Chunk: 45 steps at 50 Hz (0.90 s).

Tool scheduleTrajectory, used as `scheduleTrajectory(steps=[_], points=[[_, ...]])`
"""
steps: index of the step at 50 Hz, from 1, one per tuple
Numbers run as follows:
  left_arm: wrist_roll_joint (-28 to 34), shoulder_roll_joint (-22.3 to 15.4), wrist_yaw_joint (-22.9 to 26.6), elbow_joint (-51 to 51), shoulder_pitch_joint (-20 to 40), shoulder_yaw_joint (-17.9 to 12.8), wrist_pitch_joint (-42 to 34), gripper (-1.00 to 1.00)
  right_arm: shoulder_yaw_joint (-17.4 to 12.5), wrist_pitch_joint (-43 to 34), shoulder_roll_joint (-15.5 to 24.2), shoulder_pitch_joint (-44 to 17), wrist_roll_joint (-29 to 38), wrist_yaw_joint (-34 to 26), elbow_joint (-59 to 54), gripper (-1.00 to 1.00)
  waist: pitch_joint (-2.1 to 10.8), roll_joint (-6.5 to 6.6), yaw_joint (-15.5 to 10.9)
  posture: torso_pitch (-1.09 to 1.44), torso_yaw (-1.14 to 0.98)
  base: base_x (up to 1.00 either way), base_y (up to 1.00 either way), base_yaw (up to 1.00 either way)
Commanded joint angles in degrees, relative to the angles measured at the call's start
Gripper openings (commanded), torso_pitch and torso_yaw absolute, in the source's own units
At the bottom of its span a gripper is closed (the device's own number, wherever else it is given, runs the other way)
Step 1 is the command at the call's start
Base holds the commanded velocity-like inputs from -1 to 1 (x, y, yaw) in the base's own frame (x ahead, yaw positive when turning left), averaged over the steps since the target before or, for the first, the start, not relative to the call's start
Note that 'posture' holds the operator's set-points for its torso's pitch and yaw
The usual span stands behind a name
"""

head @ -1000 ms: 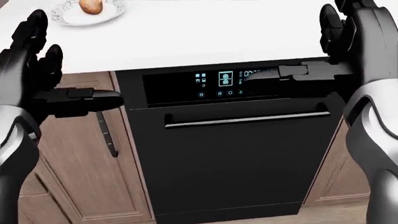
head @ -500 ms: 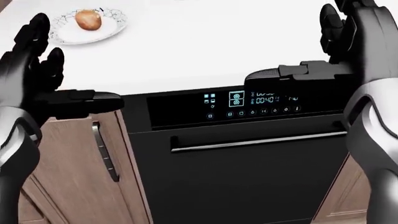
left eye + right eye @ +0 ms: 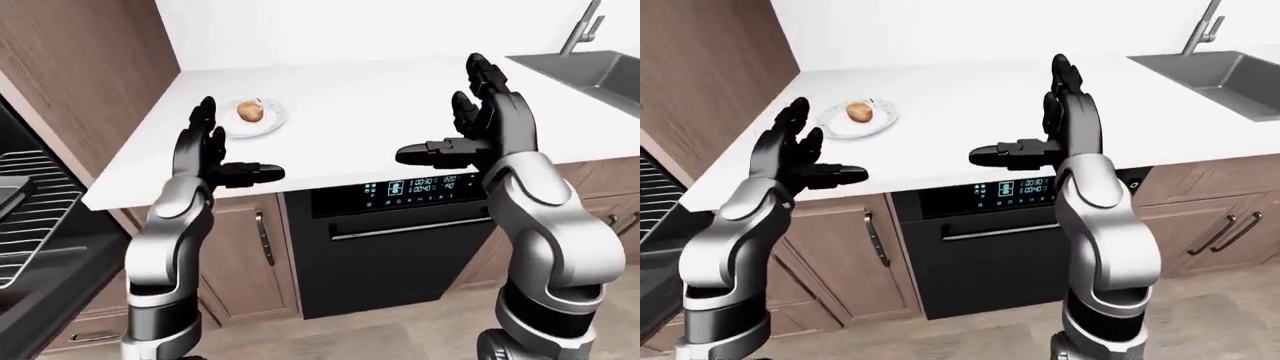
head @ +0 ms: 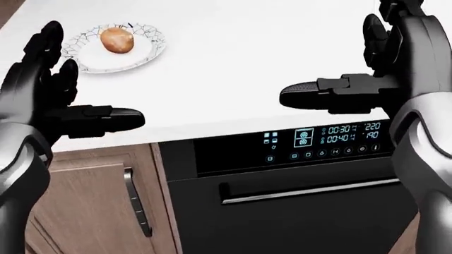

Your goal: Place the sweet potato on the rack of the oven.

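Observation:
The sweet potato lies on a small white patterned plate on the white counter, at the upper left of the head view. My left hand hovers open below and left of the plate, fingers up and thumb pointing right, touching nothing. Further right, my right hand is also open and empty above the counter's edge. At the far left of the left-eye view the oven stands open, its wire rack showing.
A black appliance with a lit control panel and a bar handle sits under the counter between my hands. A wooden cabinet door is to its left. A steel sink with a faucet is at the upper right. A tall wooden cabinet rises above the oven.
The camera has moved: the counter, plate and black appliance slide down and to the right in the head view. Both hands keep their open pose and their place in the picture.

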<state>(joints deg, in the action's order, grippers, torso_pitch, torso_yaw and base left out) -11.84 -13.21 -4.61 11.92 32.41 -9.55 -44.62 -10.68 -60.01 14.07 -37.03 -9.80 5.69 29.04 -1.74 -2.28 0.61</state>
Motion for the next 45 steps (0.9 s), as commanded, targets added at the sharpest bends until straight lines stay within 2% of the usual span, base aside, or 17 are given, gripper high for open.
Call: scheduleTrajectory(steps=[1,5,7,8,9,10,18,21,22,24,26,29,32,33,34,36,45], points=[[0.5,-1.0,-0.4,2.6,2.0,-1.4,2.3,1.00,0.3,2.2,0.2,-2.2,-0.4,-0.2,2.4,1.00,1.26,-0.03,-0.4,0.00,0.00,0.17,0.27,0.00],[0.5,-1.0,-0.4,2.9,2.0,-1.4,2.0,1.00,0.1,1.7,0.3,-2.5,-0.5,-0.2,2.7,1.00,0.58,3.10,0.2,0.00,0.00,0.18,0.27,0.00],[0.5,-1.0,-0.4,2.7,2.0,-1.5,2.2,1.00,0.2,1.9,0.3,-2.4,-0.5,-0.2,2.5,1.00,1.59,6.96,0.5,0.00,0.00,0.18,0.27,0.00],[0.6,-1.0,-0.3,2.4,2.0,-1.5,2.5,1.00,0.2,2.1,0.3,-2.3,-0.5,-0.2,2.4,1.00,2.61,7.55,0.6,0.00,0.00,0.19,0.27,0.00],[0.6,-1.0,-0.3,2.4,2.0,-1.4,2.4,1.00,0.2,2.0,0.4,-2.4,-0.5,-0.2,2.5,1.00,1.18,6.66,-0.1,0.00,0.00,0.17,0.27,0.00],[0.5,-1.0,-0.4,2.6,2.1,-1.4,2.2,1.00,0.2,1.7,0.4,-2.6,-0.6,-0.1,2.7,1.00,0.71,6.81,0.1,0.00,0.00,0.18,0.27,0.00],[0.6,-1.1,-0.3,2.6,2.2,-1.3,2.2,1.00,0.2,1.8,0.4,-2.5,-0.6,-0.1,2.7,1.00,0.57,1.85,-0.8,0.00,0.00,0.17,0.27,0.00],[0.6,-0.9,-0.3,2.7,2.1,-1.3,2.2,1.00,0.1,1.5,0.5,-2.6,-0.7,0.0,2.9,1.00,1.23,-1.78,-1.2,0.00,0.00,0.18,0.26,0.00],[0.6,-0.9,-0.3,2.6,2.0,-1.3,2.4,1.00,0.1,1.4,0.5,-2.6,-0.7,0.0,3.0,1.00,1.03,0.13,-0.8,0.00,0.00,0.18,0.27,0.00],[0.6,-1.0,-0.4,2.9,2.1,-1.4,2.0,1.00,0.1,1.7,0.5,-2.4,-0.7,-0.1,3.0,1.00,1.07,-1.07,-0.8,0.00,0.00,0.17,0.26,0.00],[0.5,-1.0,-0.4,3.1,2.1,-1.4,1.9,1.00,0.2,1.7,0.5,-2.5,-0.7,0.0,2.9,1.00,1.64,-0.64,-0.5,0.00,0.00,0.18,0.26,0.00],[0.6,-0.9,-0.3,2.7,2.1,-1.4,2.3,1.00,0.0,1.9,0.6,-2.5,-0.7,-0.1,2.7,1.00,0.86,1.00,-0.2,0.00,0.00,0.17,0.23,0.00],[0.6,-0.9,-0.3,2.4,2.2,-1.3,2.5,1.00,-0.1,1.6,0.6,-2.7,-0.8,-0.1,2.7,1.00,0.61,4.44,0.3,0.00,0.00,0.18,0.21,0.00],[0.6,-0.9,-0.4,2.4,2.2,-1.3,2.4,1.00,-0.1,1.8,0.6,-2.6,-0.8,-0.1,2.6,1.00,1.41,6.75,0.4,0.00,0.00,0.18,0.21,0.00],[0.6,-0.9,-0.4,2.6,2.3,-1.3,2.1,1.00,0.0,1.9,0.6,-2.6,-0.8,-0.1,2.6,1.00,2.43,7.47,0.5,0.00,0.00,0.19,0.20,0.00],[0.6,-0.9,-0.3,2.5,2.2,-1.3,2.4,1.00,0.0,1.7,0.6,-2.7,-0.8,0.0,2.7,1.00,0.73,6.84,0.0,0.00,0.00,0.18,0.19,0.00],[0.9,-0.8,-0.2,1.8,2.1,-1.2,3.1,1.00,0.1,2.3,0.5,-2.2,-1.0,0.0,2.3,1.00,0.99,3.57,-1.0,0.00,0.00,0.18,0.01,0.00]])
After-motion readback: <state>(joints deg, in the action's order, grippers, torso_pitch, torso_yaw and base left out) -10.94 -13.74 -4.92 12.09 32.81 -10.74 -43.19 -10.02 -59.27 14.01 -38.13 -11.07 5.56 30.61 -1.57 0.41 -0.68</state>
